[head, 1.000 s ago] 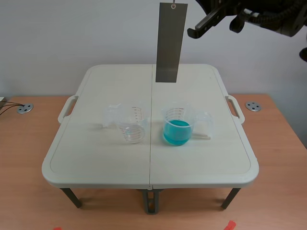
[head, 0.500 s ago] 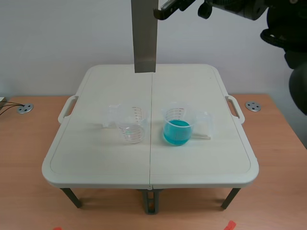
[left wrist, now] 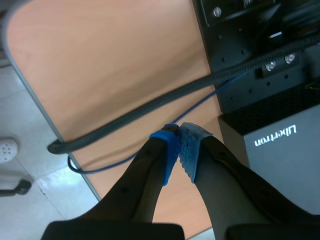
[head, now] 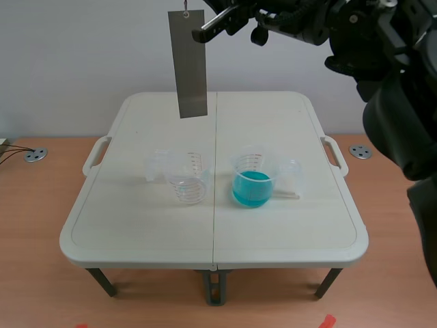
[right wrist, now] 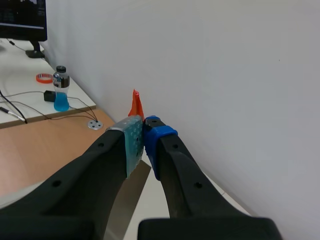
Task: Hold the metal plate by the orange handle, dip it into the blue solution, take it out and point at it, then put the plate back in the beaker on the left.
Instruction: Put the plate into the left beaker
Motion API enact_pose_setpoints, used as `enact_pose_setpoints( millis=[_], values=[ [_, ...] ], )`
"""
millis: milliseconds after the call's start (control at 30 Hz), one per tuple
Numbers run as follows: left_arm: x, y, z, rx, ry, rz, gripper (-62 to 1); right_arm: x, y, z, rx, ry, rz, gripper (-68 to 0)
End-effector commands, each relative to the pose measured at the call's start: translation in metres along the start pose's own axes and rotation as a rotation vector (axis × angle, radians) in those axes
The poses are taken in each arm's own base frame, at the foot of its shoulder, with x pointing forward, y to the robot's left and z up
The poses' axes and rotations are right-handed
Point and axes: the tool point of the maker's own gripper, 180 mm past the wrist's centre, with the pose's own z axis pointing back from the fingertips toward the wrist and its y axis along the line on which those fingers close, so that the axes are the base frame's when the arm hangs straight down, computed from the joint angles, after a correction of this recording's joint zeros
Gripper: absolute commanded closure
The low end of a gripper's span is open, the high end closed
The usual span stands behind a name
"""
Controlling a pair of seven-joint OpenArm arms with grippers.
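Note:
The grey metal plate (head: 191,65) hangs upright high above the white table's (head: 136,232) far edge, over its left half. My right gripper (head: 207,29) comes in from the right at the plate's top and is shut on the orange handle (right wrist: 135,107); in the right wrist view the right gripper (right wrist: 144,131) has the plate (right wrist: 132,196) dangling under its pads. The beaker of blue solution (head: 252,180) stands right of centre, the clear beaker (head: 188,179) left of it. My left gripper (left wrist: 179,146) is shut on nothing, off the table above a wooden surface.
A small clear cup (head: 158,165) sits behind the left beaker and another (head: 291,177) beside the blue one. A black cable (left wrist: 150,107) and a black box (left wrist: 280,135) lie under the left gripper. A bottle of blue liquid (right wrist: 61,89) stands on a far desk.
The right arm has swung the hanging plate to the left, from above the blue beaker's side toward the clear beaker's side. The beakers have not moved.

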Motion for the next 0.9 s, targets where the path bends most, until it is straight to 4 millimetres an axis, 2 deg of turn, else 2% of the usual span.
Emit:
enact_pose_setpoints(
  millis=[0, 267, 533, 867],
  values=[
    [0.005, -0.002, -0.002, -0.009, -0.014, -0.004, -1.6, 0.017, -0.004, -0.006, 0.002, -0.051, 0.019, -1.3],
    [0.001, 0.002, -0.006, -0.004, 0.003, -0.003, -1.6, -0.007, -0.002, -0.013, -0.004, -0.013, -0.002, -1.3],
    [0.001, 0.003, -0.006, -0.004, 0.004, -0.006, -1.6, -0.026, 0.007, -0.017, 0.023, 0.023, -0.017, -1.3],
    [0.001, 0.003, -0.006, -0.004, 0.004, -0.006, -1.6, -0.03, 0.02, -0.021, 0.057, 0.038, -0.013, -1.3]
  ],
)
